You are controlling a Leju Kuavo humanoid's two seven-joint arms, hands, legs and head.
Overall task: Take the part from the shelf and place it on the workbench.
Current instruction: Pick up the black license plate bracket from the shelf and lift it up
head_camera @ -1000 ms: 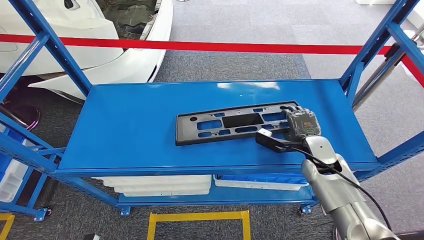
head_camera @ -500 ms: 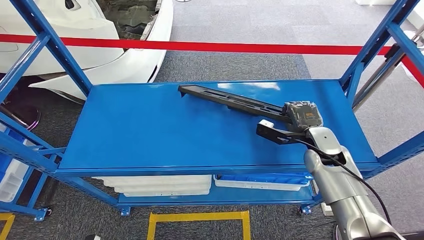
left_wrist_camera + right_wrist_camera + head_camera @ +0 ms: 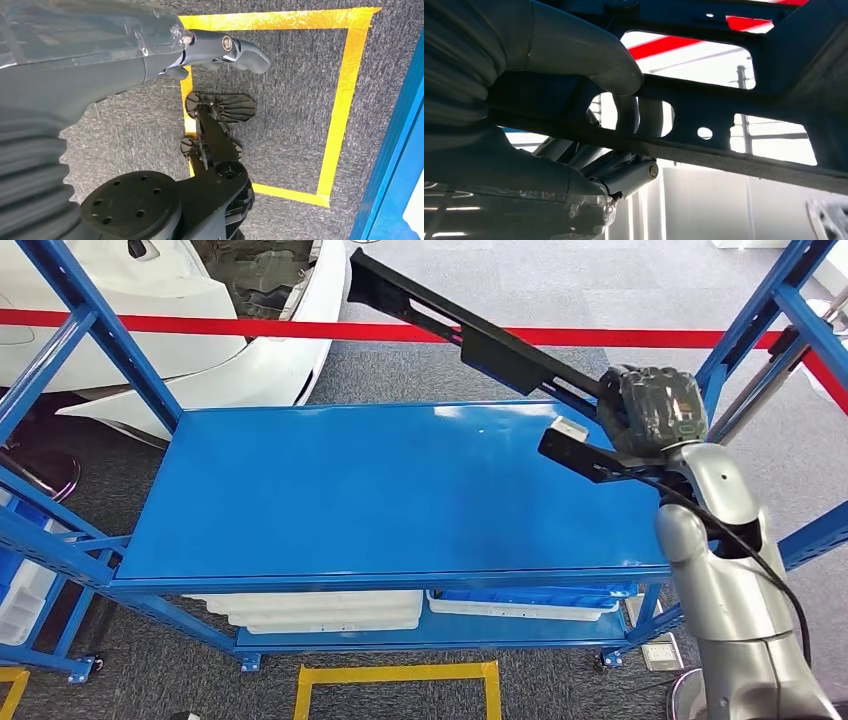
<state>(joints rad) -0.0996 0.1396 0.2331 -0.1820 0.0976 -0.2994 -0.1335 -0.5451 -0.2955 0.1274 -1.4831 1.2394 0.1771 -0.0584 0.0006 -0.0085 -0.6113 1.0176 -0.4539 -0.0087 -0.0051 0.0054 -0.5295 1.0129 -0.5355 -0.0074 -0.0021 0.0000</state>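
One hand, the right hand (image 3: pixel 655 408), grips the black plastic frame (image 3: pixel 470 335) by its end above the shelf (image 3: pixel 300 500); keep the long overhang level, clear of the blue uprights (image 3: pixel 745 330).

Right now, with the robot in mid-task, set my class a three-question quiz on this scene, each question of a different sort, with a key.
1. True or false: the black part lies flat on the blue shelf.
2. Which hand holds the part? A) left hand B) right hand C) a person's hand
3. Fill in: on the grey carpet in front of the shelf, a square is marked out in ______ tape.

Key
1. False: it is lifted clear of the shelf, tilted up toward the red barrier tape.
2. B: the right hand grips one end; the left hand hangs over the floor, holding nothing.
3. Yellow.
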